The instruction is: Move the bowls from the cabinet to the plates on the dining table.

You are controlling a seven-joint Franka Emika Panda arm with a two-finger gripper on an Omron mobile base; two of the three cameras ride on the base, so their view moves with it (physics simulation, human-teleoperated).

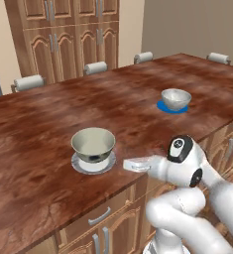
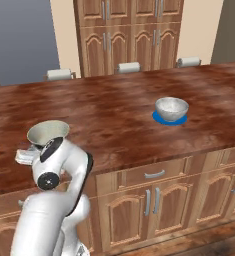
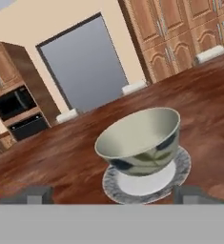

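Grey-green bowl (image 3: 141, 138) seated upright on the white-grey plate (image 3: 178, 172), near the front edge of the bench (image 1: 43, 124); speckled pale bowl (image 1: 176, 98) seated on the blue plate (image 1: 162, 106), well apart along the same bench. The claw (image 3: 114, 194) faces the grey-green bowl from just beside it, its two fingertips (image 3: 36, 194) set wide apart with nothing between them and clear of both rim and plate; in the left base view the hand (image 1: 138, 164) lies level over the bench edge, next to the plate. Judged from this layout, both bowls already rest on plates and the task reads as essentially complete, with the claw released.

Handling, as a judgement: each bowl looks rigid, glazed and therefore slick, breakable if knocked or dropped, and moderately light. The wall flares outward to the rim, so a side pinch across the full width would tend to slip upward. The surer hold is one finger inside and one outside the rim. The plate beneath is loose and shallow, so any nudge to the bowl may slide both
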